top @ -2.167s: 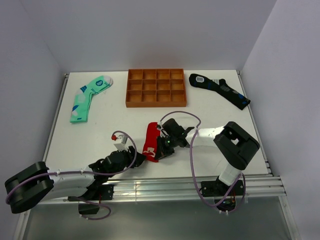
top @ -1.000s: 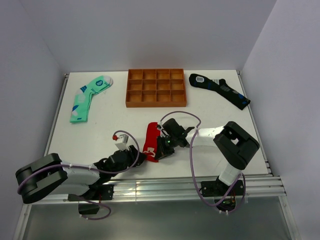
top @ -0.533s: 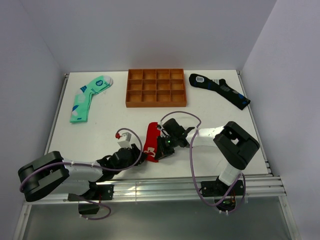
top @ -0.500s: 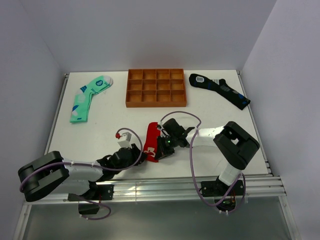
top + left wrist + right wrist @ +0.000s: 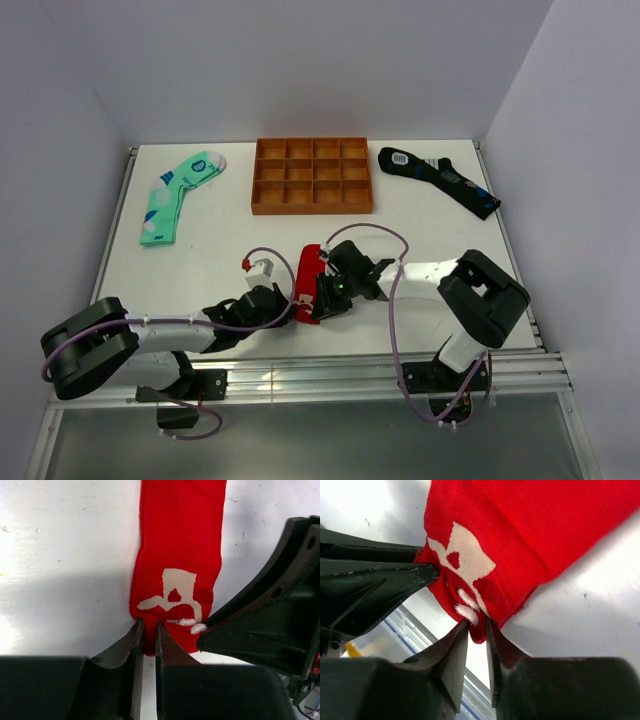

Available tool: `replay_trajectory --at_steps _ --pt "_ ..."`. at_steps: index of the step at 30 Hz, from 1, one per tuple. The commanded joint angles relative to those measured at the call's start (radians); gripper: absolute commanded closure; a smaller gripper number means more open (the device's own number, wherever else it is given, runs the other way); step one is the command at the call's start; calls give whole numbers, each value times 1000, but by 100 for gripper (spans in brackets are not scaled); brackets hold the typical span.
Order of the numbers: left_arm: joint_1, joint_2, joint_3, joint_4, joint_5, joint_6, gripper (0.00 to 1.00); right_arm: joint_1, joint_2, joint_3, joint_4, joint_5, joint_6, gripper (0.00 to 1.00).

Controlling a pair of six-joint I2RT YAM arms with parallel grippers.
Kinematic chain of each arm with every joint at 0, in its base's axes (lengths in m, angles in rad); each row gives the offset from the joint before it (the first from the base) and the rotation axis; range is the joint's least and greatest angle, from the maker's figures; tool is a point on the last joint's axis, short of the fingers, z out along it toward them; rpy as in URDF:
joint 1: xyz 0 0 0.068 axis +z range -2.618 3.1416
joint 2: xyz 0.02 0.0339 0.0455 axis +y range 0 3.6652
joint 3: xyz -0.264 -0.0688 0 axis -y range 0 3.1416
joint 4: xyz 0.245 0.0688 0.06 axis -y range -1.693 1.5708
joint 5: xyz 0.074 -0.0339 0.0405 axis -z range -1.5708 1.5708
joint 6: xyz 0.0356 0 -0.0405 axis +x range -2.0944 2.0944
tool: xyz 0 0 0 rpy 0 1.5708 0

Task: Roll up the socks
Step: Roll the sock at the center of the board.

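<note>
A red sock [image 5: 308, 275] with a white pattern lies near the table's front middle, its length running away from the arms. It shows large in the left wrist view [image 5: 180, 555] and the right wrist view [image 5: 520, 540]. My left gripper [image 5: 287, 310] [image 5: 149, 630] is shut on the left corner of its near end. My right gripper [image 5: 322, 305] [image 5: 476, 630] is opening on the right corner of the same end. The two grippers almost touch. A green patterned sock [image 5: 178, 193] lies at the back left and a dark navy sock [image 5: 438, 178] at the back right.
An orange compartment tray [image 5: 312, 176] stands at the back middle. The table's front rail [image 5: 330, 375] runs just below the grippers. White walls close in the table on the left, back and right.
My left gripper has slid right along the front of the table to the red sock's near end and closed on it. The right gripper has stayed on the sock.
</note>
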Motion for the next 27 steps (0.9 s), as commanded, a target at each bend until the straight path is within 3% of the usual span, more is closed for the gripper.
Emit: replay_trajectory --at_steps 1,5,14,20,27 --pt "-7 25 19 -209 21 8 100 14 -13 -79 -124 236 -19 67" --pt "-7 -3 34 -316 4 -5 100 25 -99 -126 -20 288 10 57" --pt "-7 -18 76 -427 11 -29 100 46 -333 -273 273 394 29 56" --pt "-7 8 126 -493 31 -26 100 152 -452 -365 537 500 -65 56" --pt "-7 22 151 -505 89 -15 100 292 -362 -436 865 537 -149 60"
